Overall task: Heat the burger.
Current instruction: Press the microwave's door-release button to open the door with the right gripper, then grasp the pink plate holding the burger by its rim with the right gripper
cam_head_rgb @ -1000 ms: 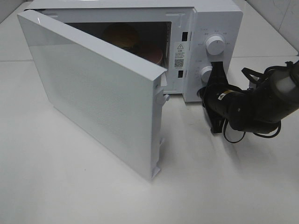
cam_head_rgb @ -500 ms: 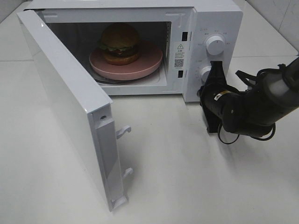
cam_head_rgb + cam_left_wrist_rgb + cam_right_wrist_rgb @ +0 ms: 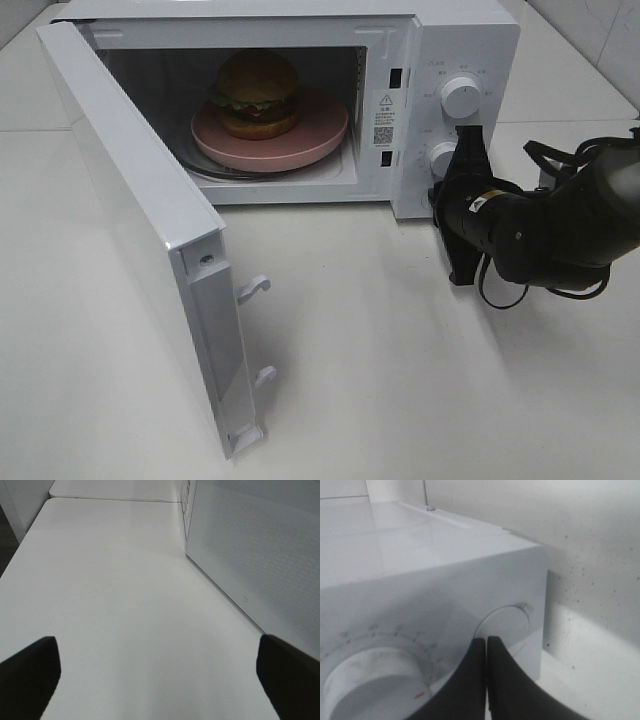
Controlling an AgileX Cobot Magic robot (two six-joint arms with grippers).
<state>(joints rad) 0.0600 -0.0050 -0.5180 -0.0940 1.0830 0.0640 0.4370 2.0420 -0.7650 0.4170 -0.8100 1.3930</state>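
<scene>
Swinging further out over the last second, the microwave door (image 3: 130, 210) now stands wide open, and the right gripper (image 3: 469, 138) has shifted slightly beside the control panel. The burger (image 3: 257, 92) sits on the pink plate (image 3: 325, 128) inside the microwave (image 3: 470, 40) cavity. It is well apart from the right gripper, off toward the left arm's side and past the panel's edge. That gripper's jaws are pressed together with nothing between them. Its tips are just beside the lower knob (image 3: 441, 158) and below the upper knob (image 3: 461, 97); whether they touch the panel I cannot tell. The left gripper (image 3: 157, 647) is spread wide, holding nothing, above the white counter (image 3: 110, 590), with the door's outer face off to one side of it.
</scene>
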